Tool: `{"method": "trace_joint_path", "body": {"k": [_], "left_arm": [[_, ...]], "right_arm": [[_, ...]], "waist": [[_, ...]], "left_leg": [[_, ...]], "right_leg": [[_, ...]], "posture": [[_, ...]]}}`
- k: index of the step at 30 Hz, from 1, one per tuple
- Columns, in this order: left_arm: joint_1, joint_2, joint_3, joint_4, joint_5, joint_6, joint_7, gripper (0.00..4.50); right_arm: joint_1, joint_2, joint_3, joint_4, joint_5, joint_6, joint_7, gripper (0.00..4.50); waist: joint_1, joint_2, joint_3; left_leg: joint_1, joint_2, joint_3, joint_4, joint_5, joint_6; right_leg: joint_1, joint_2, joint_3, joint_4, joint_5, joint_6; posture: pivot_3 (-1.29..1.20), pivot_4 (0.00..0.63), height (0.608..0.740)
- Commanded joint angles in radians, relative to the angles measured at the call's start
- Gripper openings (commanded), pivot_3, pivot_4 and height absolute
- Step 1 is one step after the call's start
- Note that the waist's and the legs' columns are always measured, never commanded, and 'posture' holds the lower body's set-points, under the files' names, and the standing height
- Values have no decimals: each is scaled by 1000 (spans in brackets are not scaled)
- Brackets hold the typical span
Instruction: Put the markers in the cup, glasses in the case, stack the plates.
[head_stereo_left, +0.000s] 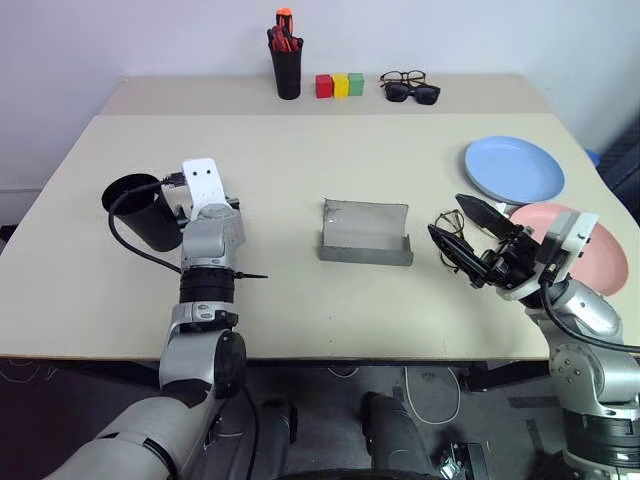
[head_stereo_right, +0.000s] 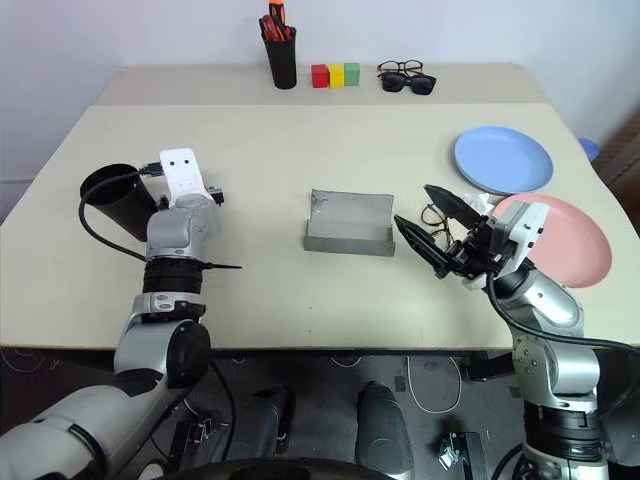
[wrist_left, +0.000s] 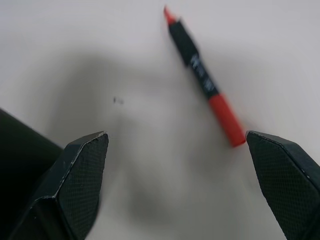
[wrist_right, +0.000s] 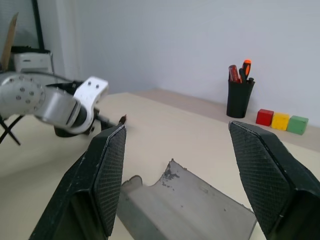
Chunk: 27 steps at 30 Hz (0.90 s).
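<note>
In the left wrist view my left gripper (wrist_left: 175, 136) is open and holds nothing. A marker (wrist_left: 205, 82) with a red cap and dark body lies flat on the table just beyond its fingertips. The wide black cup (head_stereo_left: 140, 210) stands close beside that hand, at the table's left. My right gripper (head_stereo_left: 447, 215) hovers open and empty next to the wire-framed glasses (head_stereo_right: 432, 214), which rest on the table. The grey case (head_stereo_left: 365, 235) lies open at the centre. The blue plate (head_stereo_left: 513, 170) sits at the right, and the pink plate (head_stereo_left: 603, 255) beside it is partly hidden by my right arm.
Along the back edge stand a narrow black pen cup (head_stereo_left: 287, 68) with red-orange pens, three coloured blocks (head_stereo_left: 340, 85), and black sunglasses (head_stereo_left: 415, 94) with another pair of spectacles. The table's front edge runs just below both hands.
</note>
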Motion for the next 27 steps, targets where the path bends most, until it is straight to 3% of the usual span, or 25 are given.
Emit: {"method": "trace_joint_path", "body": {"k": [1, 27], "left_arm": [[-73, 6, 24, 52, -18, -68, 30, 4477], [-229, -5, 58, 410, -81, -345, 169, 4477]], "right_arm": [[-3, 3, -7, -39, 2, -31, -2, 3341], [-14, -32, -25, -12, 24, -19, 19, 3341]], "waist": [[1, 0, 0], [1, 0, 0]], "left_leg": [[0, 0, 0, 0, 0, 0], [0, 0, 0, 0, 0, 0]], "right_leg": [[0, 0, 0, 0, 0, 0], [0, 0, 0, 0, 0, 0]], "posture": [[0, 150, 740], [0, 150, 740]]}}
